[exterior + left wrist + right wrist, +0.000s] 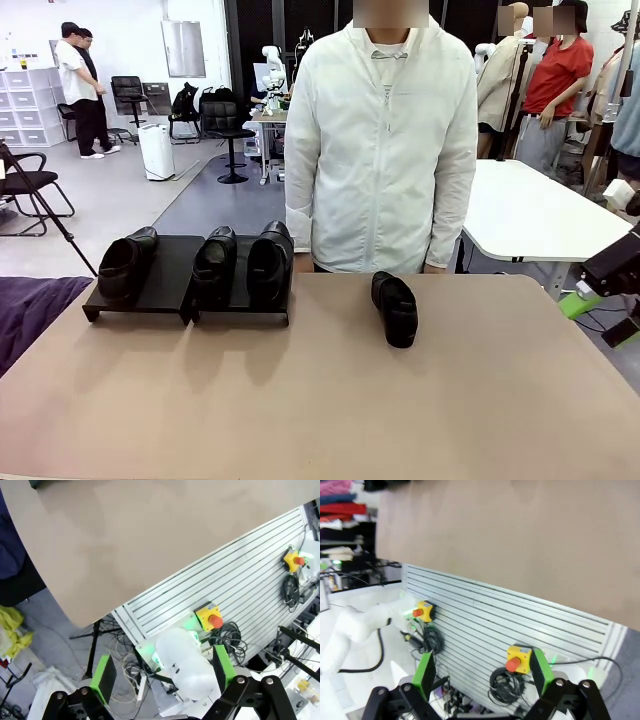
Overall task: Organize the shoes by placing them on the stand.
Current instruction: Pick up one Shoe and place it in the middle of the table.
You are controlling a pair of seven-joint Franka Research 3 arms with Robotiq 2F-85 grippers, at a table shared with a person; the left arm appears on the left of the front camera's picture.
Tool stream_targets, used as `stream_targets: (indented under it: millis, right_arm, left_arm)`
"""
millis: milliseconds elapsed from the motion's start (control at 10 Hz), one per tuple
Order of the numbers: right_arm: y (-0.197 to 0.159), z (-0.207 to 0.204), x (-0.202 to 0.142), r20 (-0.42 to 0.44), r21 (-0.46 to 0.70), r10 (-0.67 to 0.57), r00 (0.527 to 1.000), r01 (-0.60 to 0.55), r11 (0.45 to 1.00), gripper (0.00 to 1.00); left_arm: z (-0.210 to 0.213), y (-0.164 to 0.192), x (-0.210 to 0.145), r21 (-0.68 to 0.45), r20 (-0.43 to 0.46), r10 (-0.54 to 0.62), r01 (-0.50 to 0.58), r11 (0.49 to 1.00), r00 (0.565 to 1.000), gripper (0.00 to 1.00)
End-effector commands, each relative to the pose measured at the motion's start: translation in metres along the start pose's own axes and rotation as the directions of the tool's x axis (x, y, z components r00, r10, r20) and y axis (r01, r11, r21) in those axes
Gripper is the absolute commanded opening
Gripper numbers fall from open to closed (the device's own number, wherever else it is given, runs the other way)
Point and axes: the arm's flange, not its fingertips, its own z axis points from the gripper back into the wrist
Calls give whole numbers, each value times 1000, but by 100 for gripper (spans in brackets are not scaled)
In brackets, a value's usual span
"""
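A low black stand (165,272) sits at the far left of the tan table. Three black shoes rest on it: one (127,264) on its left section, two (214,266) (270,262) side by side on its right section. Another black shoe (395,308) lies on the table right of the stand, in front of the person in a white jacket (382,150). My left gripper (164,672) is open, held above the robot's base off the table's near edge. My right gripper (482,666) is open too, over the slotted base plate.
The tan table (320,400) has wide bare room across its near half. A purple cloth (30,310) lies at the left edge. Yellow emergency-stop boxes (519,659) (209,617) and cables sit on the aluminium base plate below the grippers. A white table (540,210) stands behind right.
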Motion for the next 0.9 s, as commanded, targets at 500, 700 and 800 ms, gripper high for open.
stream_targets:
  millis: [500, 700, 800]
  right_arm:
    - [123, -210, 304, 7, -388, 91, 996, -81, 918, 100]
    - [118, -240, 317, 34, -432, 71, 997, -49, 900, 100]
    - [119, -207, 297, -78, -339, 50, 996, -74, 938, 100]
  left_arm:
    - [2, 1, -1, -18, 4, -8, 9, 1000, 1000, 100]
    - [2, 1, -1, -18, 4, -8, 9, 1000, 1000, 100]
    - [2, 1, -1, -18, 4, -8, 9, 1000, 1000, 100]
